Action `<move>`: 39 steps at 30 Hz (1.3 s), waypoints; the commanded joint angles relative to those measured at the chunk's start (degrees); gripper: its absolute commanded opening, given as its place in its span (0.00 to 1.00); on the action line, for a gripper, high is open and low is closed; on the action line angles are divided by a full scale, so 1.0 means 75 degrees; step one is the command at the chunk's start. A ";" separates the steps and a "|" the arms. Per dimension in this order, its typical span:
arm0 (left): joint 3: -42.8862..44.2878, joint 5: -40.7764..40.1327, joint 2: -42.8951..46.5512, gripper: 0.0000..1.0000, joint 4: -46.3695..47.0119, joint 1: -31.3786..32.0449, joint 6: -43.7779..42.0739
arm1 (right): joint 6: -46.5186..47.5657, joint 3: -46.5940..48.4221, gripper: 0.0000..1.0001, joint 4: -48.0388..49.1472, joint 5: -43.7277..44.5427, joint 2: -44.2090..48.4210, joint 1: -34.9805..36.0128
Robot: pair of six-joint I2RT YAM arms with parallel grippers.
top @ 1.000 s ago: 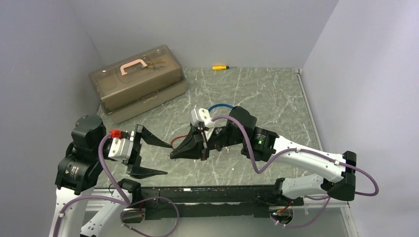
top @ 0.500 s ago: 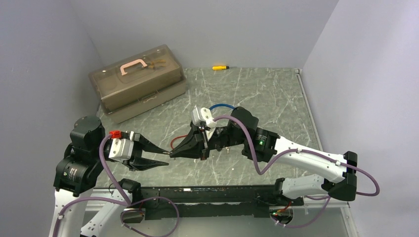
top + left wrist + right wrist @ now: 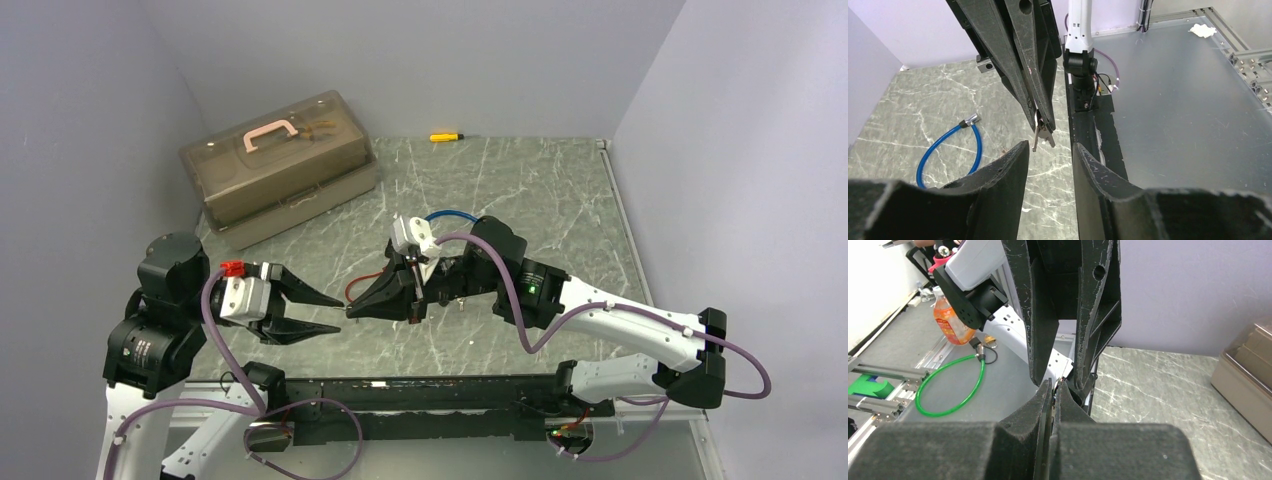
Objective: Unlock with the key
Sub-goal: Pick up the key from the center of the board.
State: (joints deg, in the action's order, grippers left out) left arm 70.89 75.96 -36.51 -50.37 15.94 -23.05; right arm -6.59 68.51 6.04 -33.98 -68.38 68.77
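Observation:
My right gripper [image 3: 349, 312] is shut on a small bunch of silver keys [image 3: 1041, 135], which hang from its fingertips above the table. My left gripper [image 3: 338, 314] faces it tip to tip, open by a narrow gap with nothing inside. In the left wrist view the keys sit just beyond the left fingertips [image 3: 1020, 147], not between them. The lock is a blue cable loop [image 3: 950, 150] with a silver end, lying on the marble table; from above, the blue cable [image 3: 446, 214] is partly hidden behind the right arm. In the right wrist view my right gripper [image 3: 1054, 385] is pressed together.
A brown translucent toolbox [image 3: 280, 165] with a pink handle stands at the back left. A yellow screwdriver [image 3: 445, 136] lies by the back wall. A red cable [image 3: 357, 286] shows under the right gripper. Grey walls close in on three sides.
The left gripper's jaws have narrowed from wide open to a small gap and now line up with the right gripper's tips. The right arm has barely moved, keys still held.

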 commanded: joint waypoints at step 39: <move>0.0360 -0.1377 -0.0578 0.00 -0.0445 -0.0006 -0.0051 | 0.0591 0.1284 0.57 -0.1937 0.0837 -0.0214 -0.0111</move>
State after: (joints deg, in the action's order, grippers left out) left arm 71.37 65.73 -40.34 -53.08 15.97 -22.90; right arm -3.16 74.22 -4.78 -26.04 -66.67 68.27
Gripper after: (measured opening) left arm 0.012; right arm 0.625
